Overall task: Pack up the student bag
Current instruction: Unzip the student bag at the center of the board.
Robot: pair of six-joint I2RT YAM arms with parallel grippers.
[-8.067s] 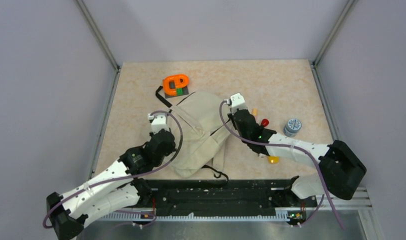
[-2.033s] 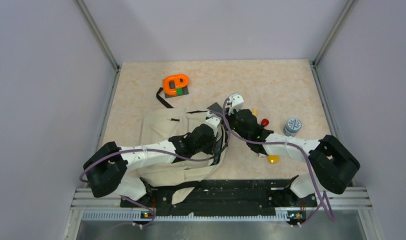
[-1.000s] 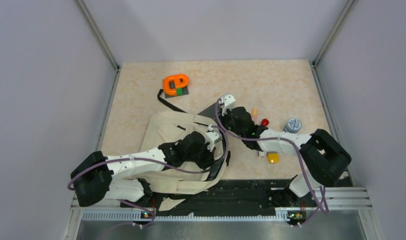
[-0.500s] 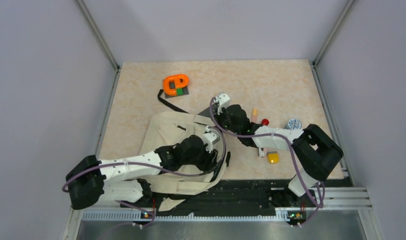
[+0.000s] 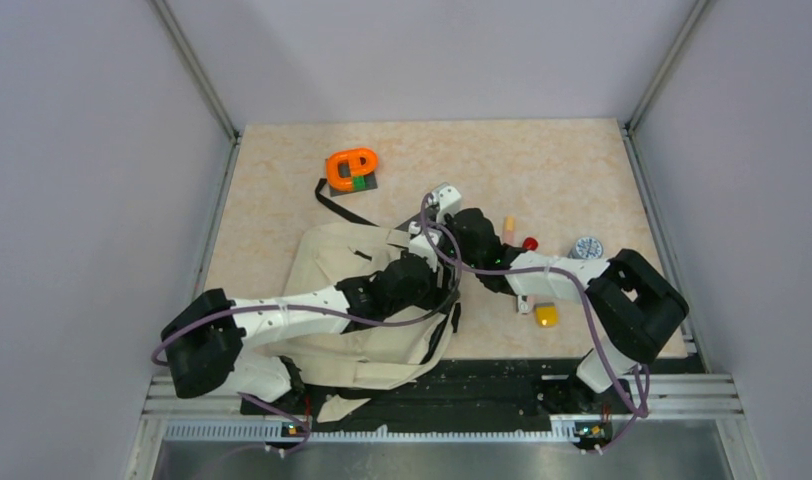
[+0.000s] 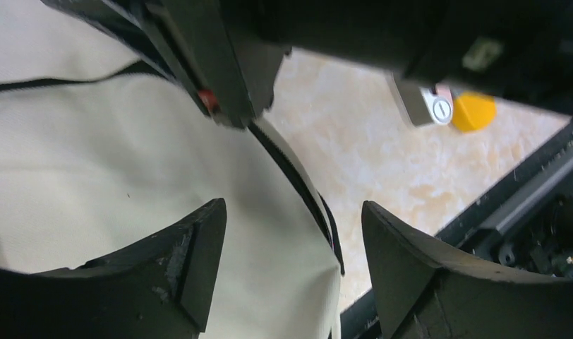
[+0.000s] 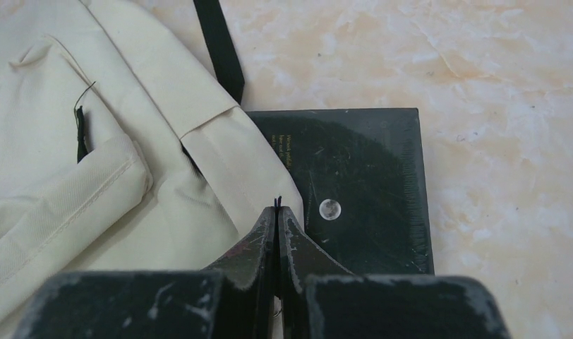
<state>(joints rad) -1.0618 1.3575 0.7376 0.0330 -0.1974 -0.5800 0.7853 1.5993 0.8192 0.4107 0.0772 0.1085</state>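
- The student bag (image 5: 327, 258) lies flat on the near-left part of the table (image 5: 562, 165).
- The left gripper (image 6: 291, 233) hangs over its beige fabric, jaws wide, holding nothing.
- The right gripper (image 7: 277, 212) is pressed closed at the bag's flap edge, just beside a black book (image 7: 368, 183).

The left gripper (image 6: 292, 215) now has its jaws apart over the student bag (image 6: 93, 155), closed a few seconds ago; its wrist sits farther out, closer to the right gripper (image 7: 277, 212); the bag lies spread flatter, shifted leftward.
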